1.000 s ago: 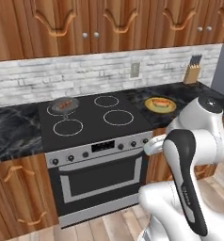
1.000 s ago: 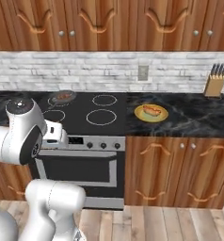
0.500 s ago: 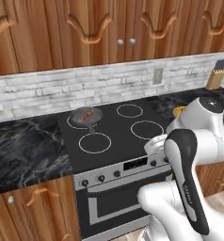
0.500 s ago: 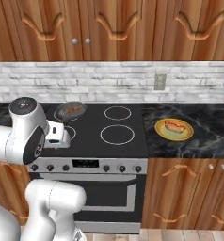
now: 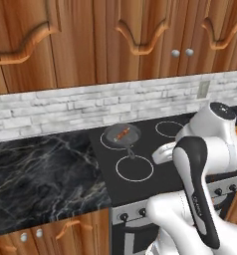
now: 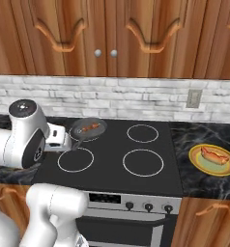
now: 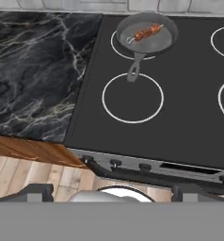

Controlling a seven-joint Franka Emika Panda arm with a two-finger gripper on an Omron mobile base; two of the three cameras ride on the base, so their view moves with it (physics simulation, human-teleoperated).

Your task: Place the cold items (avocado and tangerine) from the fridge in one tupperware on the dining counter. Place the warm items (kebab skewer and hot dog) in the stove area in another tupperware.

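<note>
The gripper [image 7: 107,190] is standing wide open with nothing between its fingertips, hanging over the stove's front edge near the knobs. Ahead of it, across the near burner ring, a grey pan [image 7: 147,37] is sitting on the far left burner of the stove [image 7: 180,113], its handle pointing back toward the gripper. The kebab skewer [image 7: 144,33] is lying inside that pan (tilted across its middle). Well off to the gripper's right, the hot dog [image 6: 214,156] is resting on a yellow plate [image 6: 204,166] on the dark marble surface [image 6: 204,135].
</note>
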